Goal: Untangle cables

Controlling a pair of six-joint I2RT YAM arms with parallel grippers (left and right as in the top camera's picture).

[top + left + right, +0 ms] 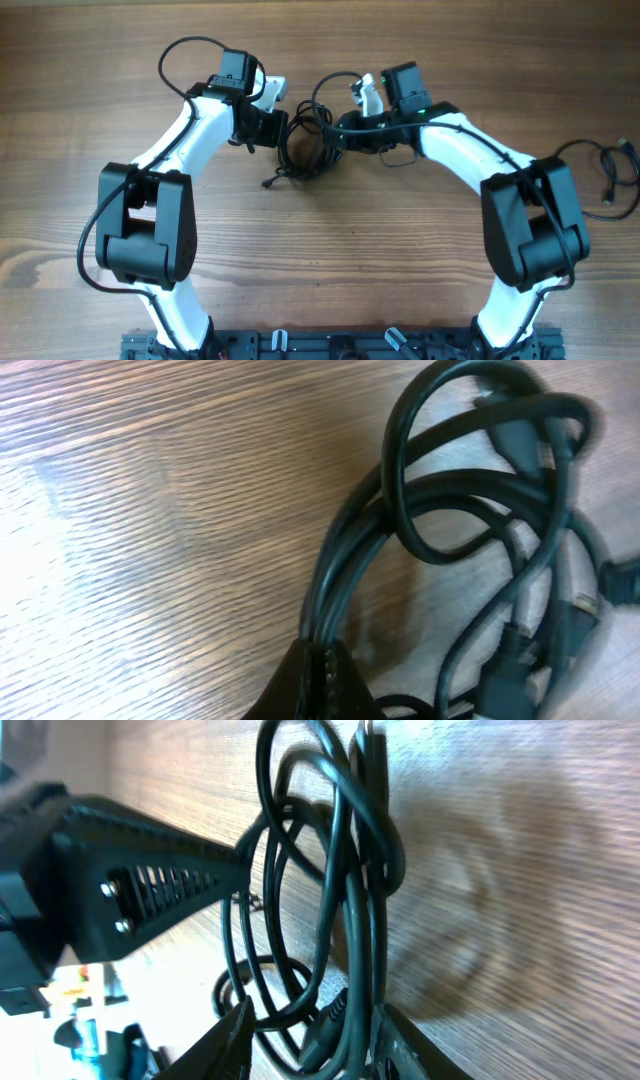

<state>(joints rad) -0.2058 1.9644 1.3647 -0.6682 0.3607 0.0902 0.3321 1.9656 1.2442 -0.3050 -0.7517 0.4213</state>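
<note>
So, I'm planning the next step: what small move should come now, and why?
Probably close the right tool on the cables between its fingers: the left tool pinches them, while the right tool stands open around them, so pulling apart needs a second grip.

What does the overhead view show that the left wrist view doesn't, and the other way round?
Only overhead: both arms, with the left gripper and right gripper either side of the cables, and another black cable lying apart at far right. Only left wrist: close up, cords running into shut jaws at the bottom of the frame, and a plug among the loops. Both: the knotted cables on the wooden table.
</note>
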